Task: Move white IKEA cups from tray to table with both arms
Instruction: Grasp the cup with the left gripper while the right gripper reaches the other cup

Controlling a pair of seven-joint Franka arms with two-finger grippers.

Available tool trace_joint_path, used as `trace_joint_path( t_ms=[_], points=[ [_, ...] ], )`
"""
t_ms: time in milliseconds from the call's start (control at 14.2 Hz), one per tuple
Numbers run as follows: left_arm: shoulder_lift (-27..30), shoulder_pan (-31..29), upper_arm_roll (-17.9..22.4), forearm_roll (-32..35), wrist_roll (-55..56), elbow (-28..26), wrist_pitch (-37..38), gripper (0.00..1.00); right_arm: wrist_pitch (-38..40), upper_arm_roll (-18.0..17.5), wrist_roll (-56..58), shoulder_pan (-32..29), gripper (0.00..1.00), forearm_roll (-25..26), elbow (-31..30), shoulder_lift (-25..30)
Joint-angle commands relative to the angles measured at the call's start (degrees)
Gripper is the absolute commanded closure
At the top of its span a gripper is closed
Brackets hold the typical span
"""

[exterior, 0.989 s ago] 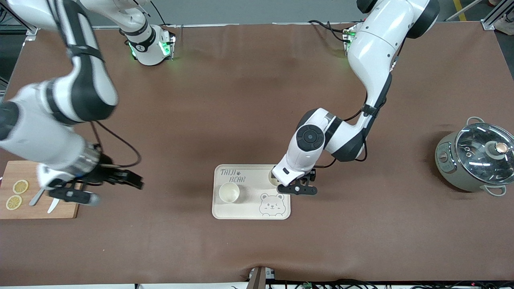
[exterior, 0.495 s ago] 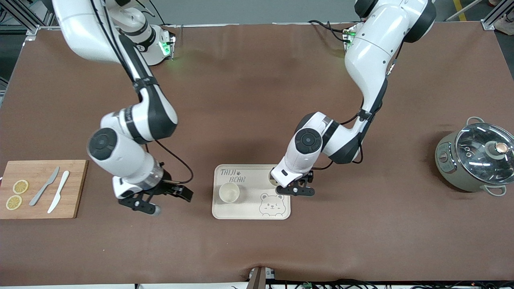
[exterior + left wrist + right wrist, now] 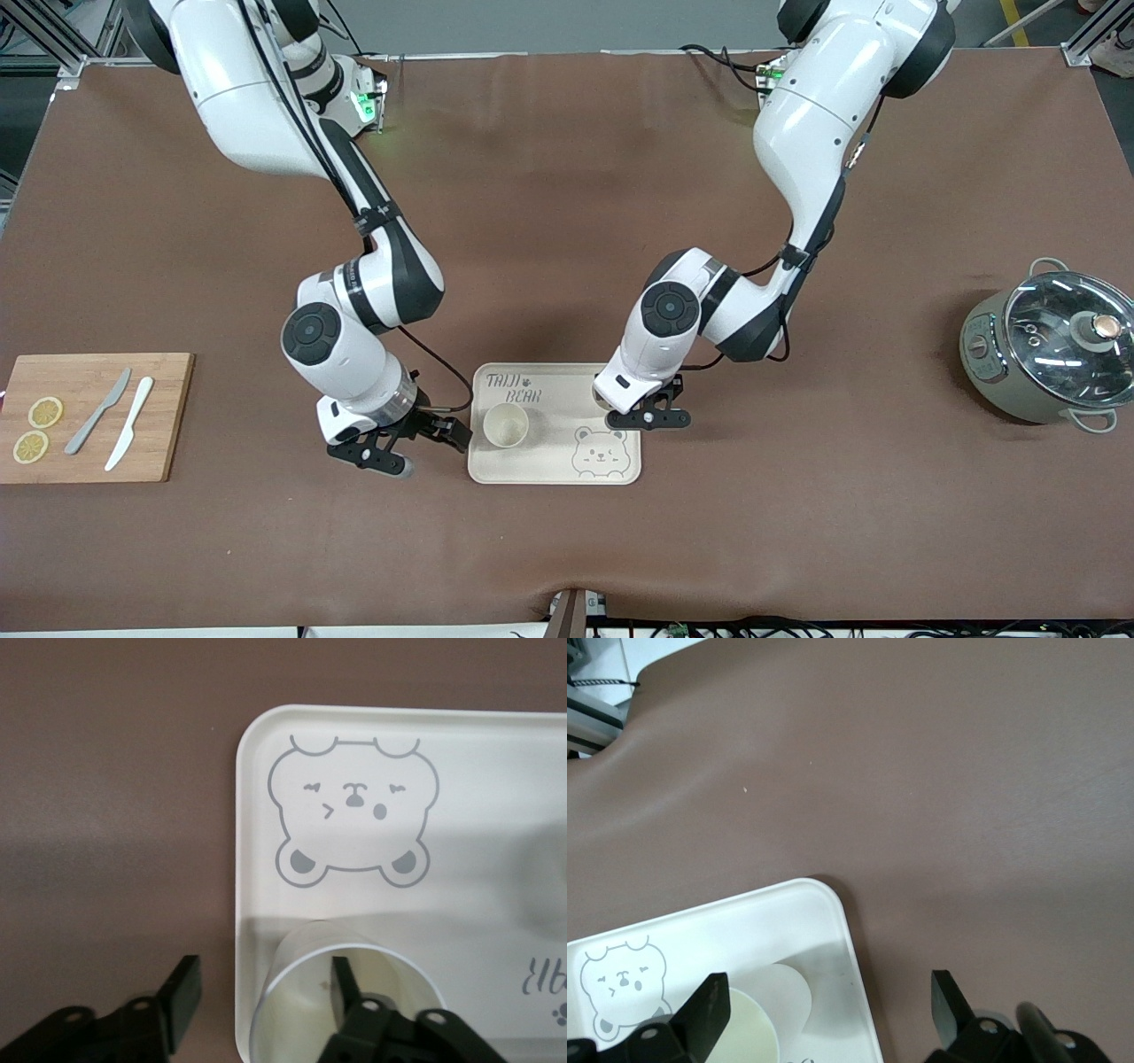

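A cream bear-printed tray (image 3: 611,474) lies on the brown table. One white cup (image 3: 506,425) stands upright on the tray's half toward the right arm's end. My right gripper (image 3: 432,450) is open and empty, well above the table beside that end of the tray. In the right wrist view this cup (image 3: 772,1005) sits by one finger (image 3: 709,1003) of my right gripper (image 3: 828,992). The second white cup (image 3: 354,992) stands on the tray's other half, mostly hidden under my left hand in the front view. My left gripper (image 3: 263,974) is open, one finger inside this cup, the other outside over the table; it also shows in the front view (image 3: 651,415).
A wooden cutting board (image 3: 164,416) with two lemon slices and two knives lies at the right arm's end. A grey pot with a glass lid (image 3: 1050,354) stands at the left arm's end. Bare brown table surrounds the tray.
My right arm has swung in from over the cutting board to the tray's end beside the first cup. My left gripper has shifted only slightly at the second cup.
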State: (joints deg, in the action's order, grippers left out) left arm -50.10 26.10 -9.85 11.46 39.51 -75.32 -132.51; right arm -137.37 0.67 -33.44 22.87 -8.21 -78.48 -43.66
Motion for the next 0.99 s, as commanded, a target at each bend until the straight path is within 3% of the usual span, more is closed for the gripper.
trace_joint_path(
  t_ms=[0, 424, 707, 918],
  points=[
    [-0.3, 0.4, 0.4, 2.0, 1.6, 0.9, -0.2, 1.0, -1.7, 0.6, -1.3, 1.4, 0.0, 0.2, 1.9, -2.5],
    [2.6, -0.2, 0.4, 1.9, 2.2, 0.7, 1.8, 1.0, -3.1, 0.6, -1.3, 3.4, 0.0, 0.1, 1.9, -4.1],
    [12.0, -3.8, -0.3, 1.4, -2.0, 0.3, 14.9, 1.0, -3.1, 0.6, -1.3, 4.6, 0.0, 0.1, 1.7, -4.5],
    [19.1, -6.7, -0.4, 1.6, -5.2, -8.6, 16.7, 1.0, -3.3, 0.7, -1.3, 4.7, 0.0, 0.4, 1.7, -5.2]
  ],
)
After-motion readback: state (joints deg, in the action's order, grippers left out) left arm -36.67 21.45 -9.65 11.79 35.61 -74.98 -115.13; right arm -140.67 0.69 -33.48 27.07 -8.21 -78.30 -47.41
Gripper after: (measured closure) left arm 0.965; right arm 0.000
